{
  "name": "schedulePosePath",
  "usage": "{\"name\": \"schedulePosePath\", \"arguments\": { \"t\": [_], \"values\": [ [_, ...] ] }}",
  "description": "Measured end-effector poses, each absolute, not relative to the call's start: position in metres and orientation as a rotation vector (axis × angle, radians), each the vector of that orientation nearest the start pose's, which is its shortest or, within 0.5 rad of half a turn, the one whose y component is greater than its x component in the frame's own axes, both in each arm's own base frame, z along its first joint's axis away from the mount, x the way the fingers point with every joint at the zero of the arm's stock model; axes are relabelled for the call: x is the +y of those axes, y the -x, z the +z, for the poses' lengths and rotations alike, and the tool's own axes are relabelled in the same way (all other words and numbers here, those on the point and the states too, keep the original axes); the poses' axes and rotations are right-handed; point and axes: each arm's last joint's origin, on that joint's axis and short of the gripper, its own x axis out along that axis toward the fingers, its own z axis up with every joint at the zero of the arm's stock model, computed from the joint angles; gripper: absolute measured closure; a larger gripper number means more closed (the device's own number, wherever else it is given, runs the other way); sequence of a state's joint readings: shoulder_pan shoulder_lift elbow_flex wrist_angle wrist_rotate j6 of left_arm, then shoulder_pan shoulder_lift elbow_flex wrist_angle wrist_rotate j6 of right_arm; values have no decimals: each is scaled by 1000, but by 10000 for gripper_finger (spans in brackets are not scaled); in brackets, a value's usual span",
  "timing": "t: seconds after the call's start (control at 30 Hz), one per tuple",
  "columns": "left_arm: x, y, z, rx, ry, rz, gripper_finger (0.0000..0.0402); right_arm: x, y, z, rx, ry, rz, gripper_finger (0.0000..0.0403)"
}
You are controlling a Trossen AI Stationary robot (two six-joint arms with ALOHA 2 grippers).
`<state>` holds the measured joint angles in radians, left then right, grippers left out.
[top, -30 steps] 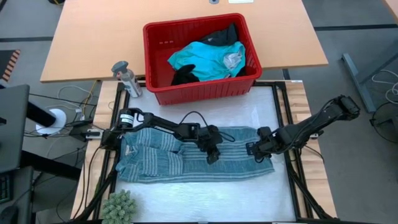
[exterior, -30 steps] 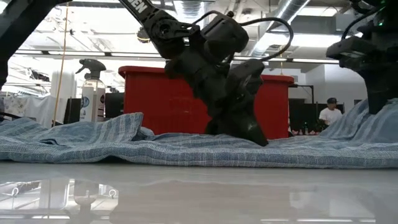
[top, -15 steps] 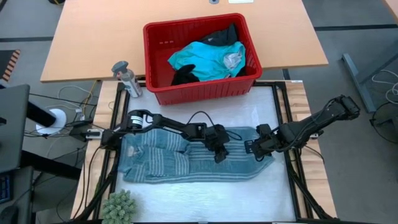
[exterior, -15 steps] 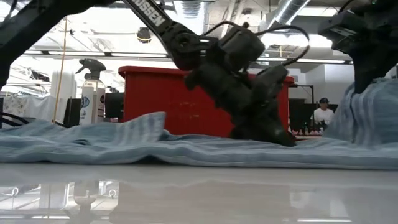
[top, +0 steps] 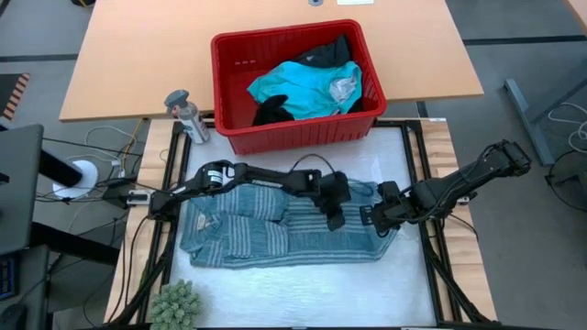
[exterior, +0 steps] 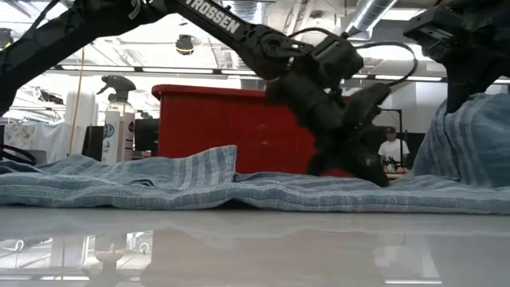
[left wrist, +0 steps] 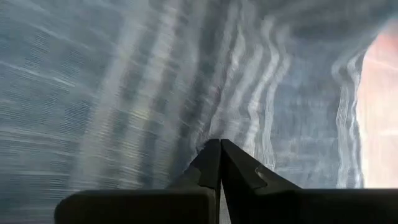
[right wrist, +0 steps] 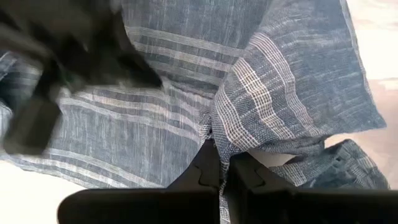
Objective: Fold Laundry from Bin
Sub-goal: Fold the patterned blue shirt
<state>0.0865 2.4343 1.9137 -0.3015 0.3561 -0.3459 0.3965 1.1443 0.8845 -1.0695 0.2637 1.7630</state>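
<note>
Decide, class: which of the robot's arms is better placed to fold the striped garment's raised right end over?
Probably the right. The right gripper is shut on the blue-grey striped cloth garment at that lifted end, while the left gripper, shut, presses the middle.

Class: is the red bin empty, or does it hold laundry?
It holds laundry: the red bin contains a turquoise garment and black ones.

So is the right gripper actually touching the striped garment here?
Touching. In the right wrist view the right gripper is shut on a raised fold of the striped garment; the low view shows that end lifted off the table.
</note>
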Motion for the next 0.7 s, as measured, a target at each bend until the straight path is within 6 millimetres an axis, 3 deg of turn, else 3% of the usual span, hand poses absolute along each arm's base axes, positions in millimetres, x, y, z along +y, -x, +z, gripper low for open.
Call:
{"name": "schedulePosePath", "arguments": {
  "t": [0.2, 0.33, 0.53, 0.7],
  "values": [
    [62, -528, 193, 825, 574, -168, 401, 65, -174, 246, 933, -1083, -945, 376],
    [63, -518, 236, 867, 529, -225, 401, 65, -176, 251, 926, -1090, -933, 376],
    [52, -470, 306, 1006, 306, -258, 401, 61, -184, 266, 845, -1096, -912, 376],
    [34, -419, 376, 964, 228, -264, 401, 59, -198, 273, 817, -1089, -879, 376]
  ]
}}
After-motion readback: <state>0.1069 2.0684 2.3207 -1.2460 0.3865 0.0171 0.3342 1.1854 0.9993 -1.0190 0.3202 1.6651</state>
